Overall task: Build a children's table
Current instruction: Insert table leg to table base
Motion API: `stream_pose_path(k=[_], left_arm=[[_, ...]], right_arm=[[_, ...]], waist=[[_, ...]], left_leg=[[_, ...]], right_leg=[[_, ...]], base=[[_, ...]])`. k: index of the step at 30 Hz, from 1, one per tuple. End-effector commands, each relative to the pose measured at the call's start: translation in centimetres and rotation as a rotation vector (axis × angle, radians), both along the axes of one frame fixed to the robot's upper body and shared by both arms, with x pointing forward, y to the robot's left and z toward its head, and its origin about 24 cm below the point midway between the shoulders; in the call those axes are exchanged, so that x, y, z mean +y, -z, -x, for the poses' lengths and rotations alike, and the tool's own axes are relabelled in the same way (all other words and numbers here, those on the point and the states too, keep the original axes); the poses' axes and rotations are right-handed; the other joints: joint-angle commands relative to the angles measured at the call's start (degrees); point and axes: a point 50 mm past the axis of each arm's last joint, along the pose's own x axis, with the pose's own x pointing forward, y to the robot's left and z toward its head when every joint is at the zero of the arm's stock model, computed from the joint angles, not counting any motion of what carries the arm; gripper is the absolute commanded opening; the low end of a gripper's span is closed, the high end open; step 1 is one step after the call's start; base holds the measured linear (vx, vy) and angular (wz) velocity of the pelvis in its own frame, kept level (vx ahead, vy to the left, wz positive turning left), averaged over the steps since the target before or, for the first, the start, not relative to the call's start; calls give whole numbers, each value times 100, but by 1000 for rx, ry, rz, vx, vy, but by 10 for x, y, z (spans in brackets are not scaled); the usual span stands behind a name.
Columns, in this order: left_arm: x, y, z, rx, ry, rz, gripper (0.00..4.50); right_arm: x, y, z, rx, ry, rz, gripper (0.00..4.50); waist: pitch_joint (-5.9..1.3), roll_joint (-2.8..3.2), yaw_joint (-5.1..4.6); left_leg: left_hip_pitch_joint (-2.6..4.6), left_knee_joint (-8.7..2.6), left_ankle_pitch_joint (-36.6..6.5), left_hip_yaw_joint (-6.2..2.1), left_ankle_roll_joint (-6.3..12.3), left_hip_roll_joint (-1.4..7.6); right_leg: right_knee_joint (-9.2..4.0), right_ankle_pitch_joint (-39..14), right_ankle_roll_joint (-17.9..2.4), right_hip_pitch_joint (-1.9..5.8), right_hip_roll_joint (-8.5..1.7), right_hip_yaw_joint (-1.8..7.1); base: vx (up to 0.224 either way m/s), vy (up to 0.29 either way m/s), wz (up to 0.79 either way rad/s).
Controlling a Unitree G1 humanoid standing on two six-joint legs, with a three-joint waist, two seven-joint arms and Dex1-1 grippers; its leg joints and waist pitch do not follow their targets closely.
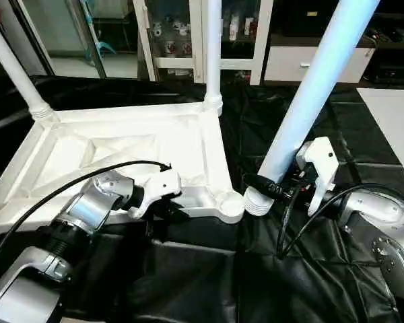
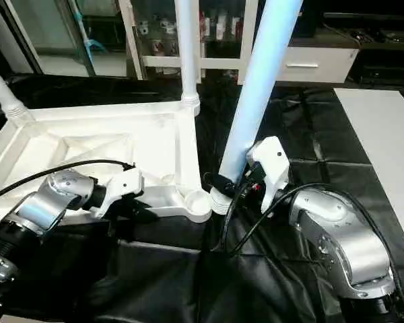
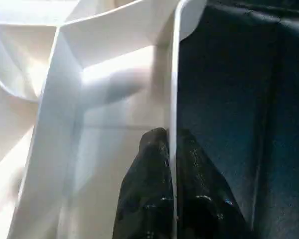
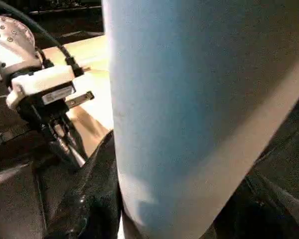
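Note:
The white tabletop [image 1: 141,145] lies ribbed side up on the black-covered surface. Two white legs [image 1: 213,47] [image 1: 13,67] stand upright in its far corner sockets. My left gripper [image 3: 172,149] is shut on the tabletop's thin near rim, one black finger on each side, close to the near right corner socket [image 1: 227,202]. My right gripper [image 1: 277,187] is shut on a third leg [image 1: 310,94], which leans up and to the right. That leg's ribbed lower end [image 1: 257,200] sits just beside the socket, on the outside of it.
A white glass-door cabinet [image 1: 188,33] stands behind the work surface. A white board [image 1: 394,121] lies at the far right. The black cover [image 1: 188,269] is wrinkled in front of the tabletop. Black cables loop over both forearms.

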Motion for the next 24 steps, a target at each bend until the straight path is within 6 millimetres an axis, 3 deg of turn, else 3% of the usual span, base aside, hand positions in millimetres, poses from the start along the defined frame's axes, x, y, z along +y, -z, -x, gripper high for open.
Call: stream_pose_path(k=[1, 9, 10, 14, 15, 16, 21, 24], left_arm=[[3, 2, 4, 11, -20, 33, 1], [-15, 5, 16, 24, 18, 89, 0], [-16, 6, 16, 22, 19, 87, 0], [-17, 6, 17, 20, 18, 82, 0], [-17, 7, 17, 15, 13, 78, 0], [-17, 6, 16, 10, 6, 75, 0], [-18, 5, 15, -7, -9, 67, 0], [-18, 5, 15, -8, -9, 67, 0]], right_arm=[[4, -3, -5, 14, 5, -27, 183], [13, 5, -18, 116, -3, -31, 183], [15, 5, -19, 124, -14, -26, 183], [20, 7, -23, 149, -34, -24, 183], [23, 7, -25, 167, -49, -21, 183], [26, 6, -25, 179, -67, -20, 183], [33, 7, -25, 236, -118, 18, 183], [34, 8, -26, 246, -122, 26, 183]], waist=[[-382, -65, -1], [-402, -99, 9], [-395, -125, 17], [-381, -125, 39], [-385, -180, 39], [-387, -155, 38], [-392, -202, 52], [-393, -193, 57]], left_leg=[[48, -460, -688, -142, 190, 323], [42, -450, -489, -135, 222, 328], [43, -445, -498, -127, 250, 328], [53, -453, -563, -120, 225, 327], [46, -455, -537, -116, 222, 328], [47, -459, -503, -124, 221, 325], [46, -446, -360, -114, 272, 327], [51, -452, -405, -114, 241, 332]], right_leg=[[-421, -571, -1541, 259, -438, 228], [-387, -418, -1576, 273, -438, 223], [-396, -487, -1562, 268, -441, 227], [-422, -780, -1481, 246, -439, 229], [-415, -774, -1444, 251, -433, 232], [-405, -775, -1437, 250, -435, 225], [-394, -687, -1406, 247, -436, 231], [-403, -704, -1397, 236, -441, 230]], base=[[0, 0, 0], [0, 0, 0], [0, 0, 0], [0, 0, 0], [0, 0, 0], [0, 0, 0], [0, 0, 0], [0, 0, 0]])
